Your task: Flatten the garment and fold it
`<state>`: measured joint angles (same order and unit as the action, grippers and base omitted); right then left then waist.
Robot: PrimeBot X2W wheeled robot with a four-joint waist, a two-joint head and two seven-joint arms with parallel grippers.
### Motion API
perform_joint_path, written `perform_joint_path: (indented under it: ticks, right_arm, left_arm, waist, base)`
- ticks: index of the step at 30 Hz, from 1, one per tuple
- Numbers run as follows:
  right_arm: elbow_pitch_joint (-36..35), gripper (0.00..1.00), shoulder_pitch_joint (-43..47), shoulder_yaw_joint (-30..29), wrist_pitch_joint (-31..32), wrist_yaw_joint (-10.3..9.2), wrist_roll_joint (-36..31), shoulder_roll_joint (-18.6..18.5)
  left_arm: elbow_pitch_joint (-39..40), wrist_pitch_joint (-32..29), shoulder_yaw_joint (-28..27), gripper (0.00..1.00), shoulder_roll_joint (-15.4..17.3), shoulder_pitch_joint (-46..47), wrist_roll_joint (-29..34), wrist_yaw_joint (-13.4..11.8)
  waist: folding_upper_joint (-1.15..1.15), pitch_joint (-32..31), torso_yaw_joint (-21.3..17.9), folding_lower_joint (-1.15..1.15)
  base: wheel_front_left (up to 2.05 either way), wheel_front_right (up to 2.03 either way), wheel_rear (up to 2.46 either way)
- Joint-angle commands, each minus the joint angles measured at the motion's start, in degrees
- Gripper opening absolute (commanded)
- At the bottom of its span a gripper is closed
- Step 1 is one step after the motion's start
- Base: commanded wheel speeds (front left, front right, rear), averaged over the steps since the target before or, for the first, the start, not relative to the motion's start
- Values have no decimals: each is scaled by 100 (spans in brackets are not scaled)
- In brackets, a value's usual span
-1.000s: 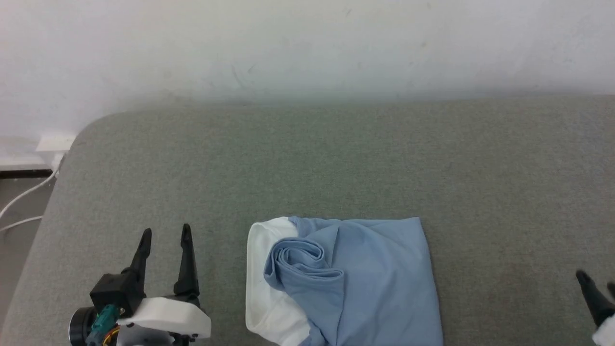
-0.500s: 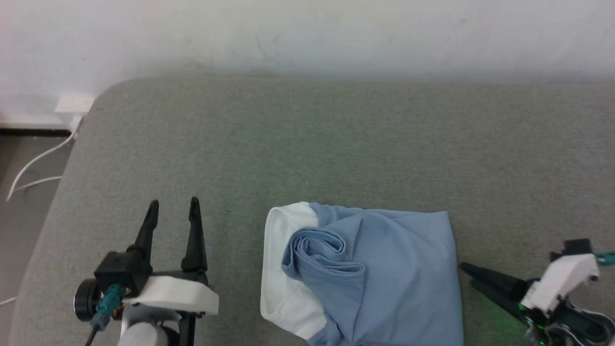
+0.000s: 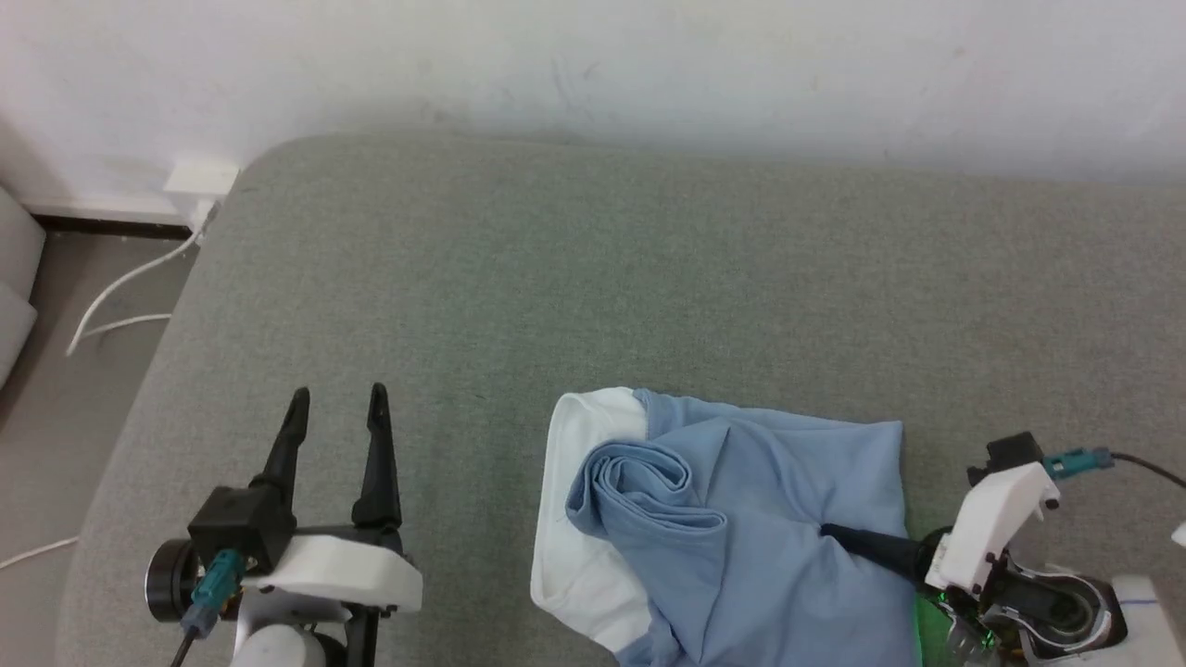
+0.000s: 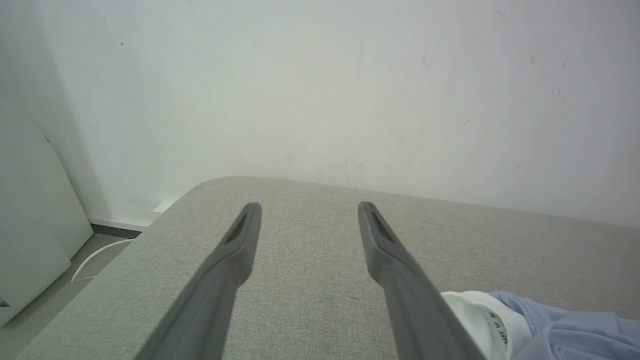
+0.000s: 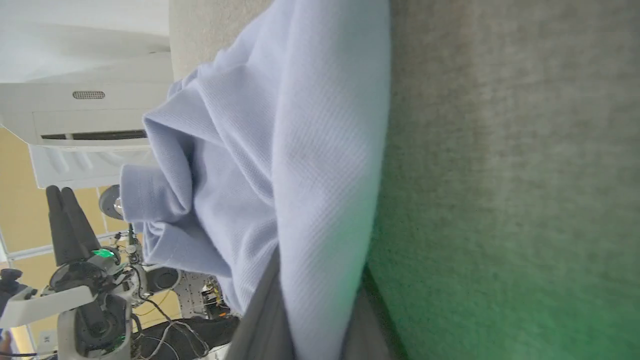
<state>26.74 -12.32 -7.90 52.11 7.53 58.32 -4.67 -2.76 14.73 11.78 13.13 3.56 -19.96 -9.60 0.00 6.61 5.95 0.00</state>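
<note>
Clamping garment (image 3: 769,463) edge, right end effector (image 3: 826,531), left end effector (image 3: 338,393) apart

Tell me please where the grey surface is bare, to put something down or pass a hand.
Free: the wide strip of grey surface between the wall and the garment, and the narrower gap between the left hand and the garment. Crowded: the near right, where the right hand pinches the garment's edge.

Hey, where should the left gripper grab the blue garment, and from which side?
Take the white band on the garment at its left edge, coming in from the left: it lies flat, faces the open left gripper, and the right gripper straddles the opposite edge.
</note>
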Motion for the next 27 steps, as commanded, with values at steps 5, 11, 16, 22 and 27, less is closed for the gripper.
perform_joint_path:
  ticks: [5,11,16,22,27]
  right_arm:
    - [-636,0,117,846,-791,-4,-909,-620]
    - [-1028,0,150,1837,-1229,-4,-2113,-1477]
    - [-954,0,-86,2010,-1061,-4,-2894,-2066]
    - [-609,0,-669,1751,-1088,-4,-3428,-2582]
    - [-130,0,-1101,1453,-1441,-4,-3675,-2751]
  left_arm:
    - [-140,27,-44,100,-30,-185,51,72]
    - [-139,27,-33,100,-43,-369,13,117]
    - [-2,27,-3,100,-119,-309,26,147]
    - [205,24,59,100,-88,43,168,201]
    - [305,-57,128,100,50,454,307,286]
  waist:
    - [0,-447,-117,0]
    - [0,-628,-533,0]
    - [0,-363,-1112,0]
    - [0,357,-1862,0]
    - [0,953,-2196,0]
  base:
    - [0,0,0]
    - [0,0,0]
    - [0,0,0]
    - [0,0,0]
    - [0,0,0]
